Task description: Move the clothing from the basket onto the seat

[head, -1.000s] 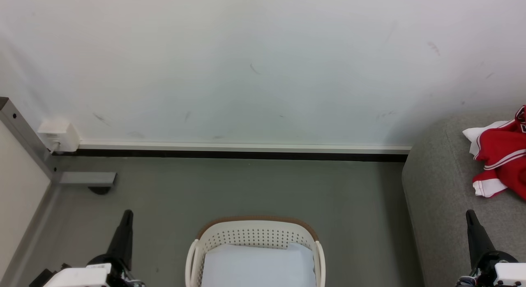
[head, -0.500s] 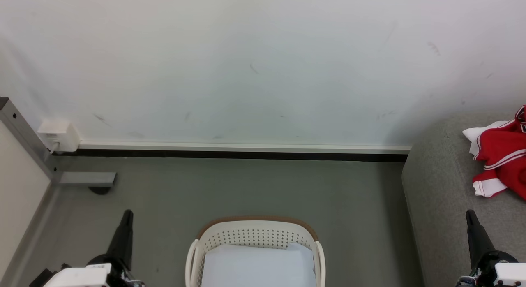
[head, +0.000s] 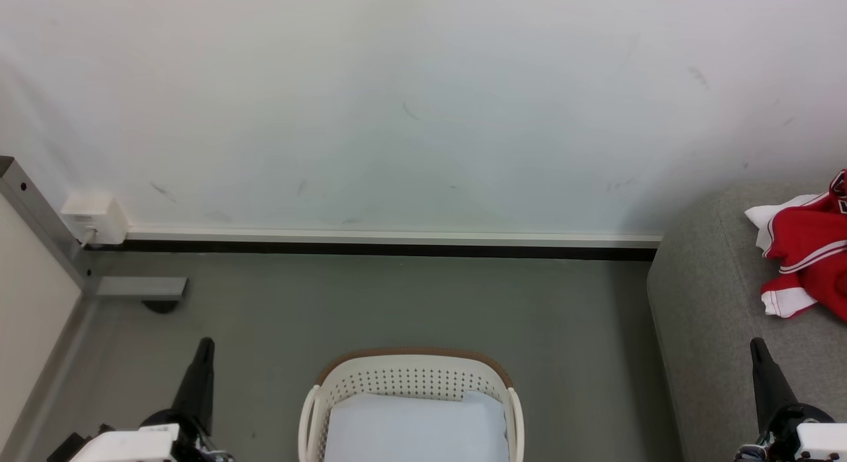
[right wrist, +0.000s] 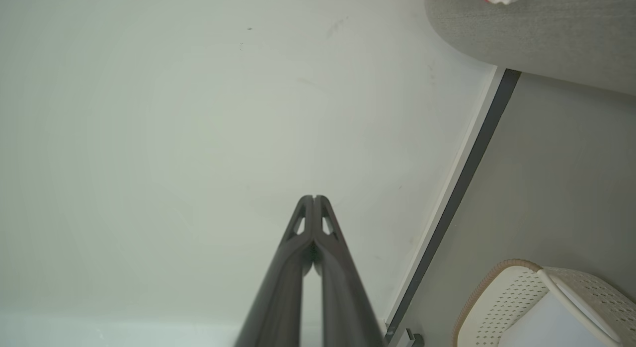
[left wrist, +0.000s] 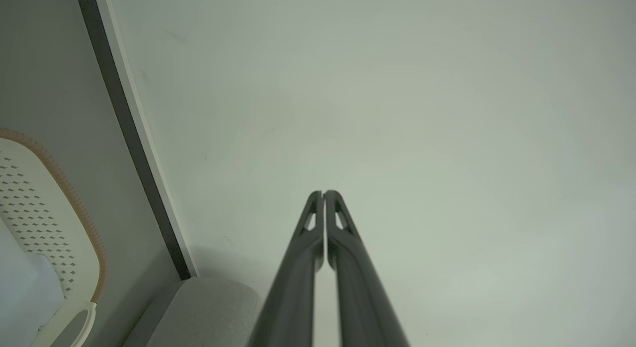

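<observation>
A plain indoor room, furnished like a home, is seen here. A grey fabric sofa [head: 714,303] is set against a scuffed white wall [head: 397,104], and red clothing [head: 810,250] is left lying on it. A laundry basket [head: 410,353] is placed on the smooth grey floor [head: 397,303]. A white skirting board [head: 397,237] is run along the wall, a socket box [head: 96,217] is fixed low, and a bare metal frame [head: 40,224] is stood at the left.

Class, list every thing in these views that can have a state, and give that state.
clothing, crumpled on the seat, out of the basket
seat, bearing the clothing
basket, upright on the floor, holding a pale blue cloth
pale blue cloth, lying flat in the basket
left end effector, shut, empty
right end effector, shut, empty
</observation>
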Controlling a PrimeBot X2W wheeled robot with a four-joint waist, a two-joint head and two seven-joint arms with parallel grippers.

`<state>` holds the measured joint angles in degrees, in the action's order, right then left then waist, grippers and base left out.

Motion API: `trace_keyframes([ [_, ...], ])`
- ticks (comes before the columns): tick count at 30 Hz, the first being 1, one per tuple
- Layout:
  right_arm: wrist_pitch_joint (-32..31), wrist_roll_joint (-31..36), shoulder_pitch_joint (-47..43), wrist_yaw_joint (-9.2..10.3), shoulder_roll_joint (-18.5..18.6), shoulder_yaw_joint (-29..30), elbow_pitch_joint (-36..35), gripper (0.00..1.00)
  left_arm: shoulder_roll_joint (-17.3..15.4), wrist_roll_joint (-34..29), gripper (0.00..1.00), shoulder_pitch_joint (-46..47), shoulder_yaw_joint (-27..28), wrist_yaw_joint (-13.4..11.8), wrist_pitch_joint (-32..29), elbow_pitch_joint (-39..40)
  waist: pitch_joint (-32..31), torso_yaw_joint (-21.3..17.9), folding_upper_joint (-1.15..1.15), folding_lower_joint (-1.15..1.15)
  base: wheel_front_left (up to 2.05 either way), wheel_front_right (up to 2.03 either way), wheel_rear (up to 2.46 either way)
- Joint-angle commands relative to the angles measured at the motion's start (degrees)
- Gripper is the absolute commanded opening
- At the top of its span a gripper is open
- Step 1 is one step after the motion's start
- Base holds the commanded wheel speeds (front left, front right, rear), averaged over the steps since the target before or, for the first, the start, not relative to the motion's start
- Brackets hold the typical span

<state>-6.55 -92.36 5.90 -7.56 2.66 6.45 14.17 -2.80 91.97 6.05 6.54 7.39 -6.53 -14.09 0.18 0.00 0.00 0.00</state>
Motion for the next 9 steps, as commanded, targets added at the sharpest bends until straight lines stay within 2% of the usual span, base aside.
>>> trace_keyframes([
  [1,-0.17,-0.12,0.74,0.14,0.41,0.17,-0.28,0.00,-0.12,0.82,0.00,0.42,0.12,0.26,-0.21,0.18,0.00,0.00,0.00,0.00,0.00,0.00,0.00],
  [9,-0.17,-0.12,0.74,0.14,0.41,0.17,-0.28,0.00,-0.12,0.82,0.00,0.42,0.12,0.26,-0.21,0.18,0.00,0.00,0.00,0.00,0.00,0.00,0.00],
])
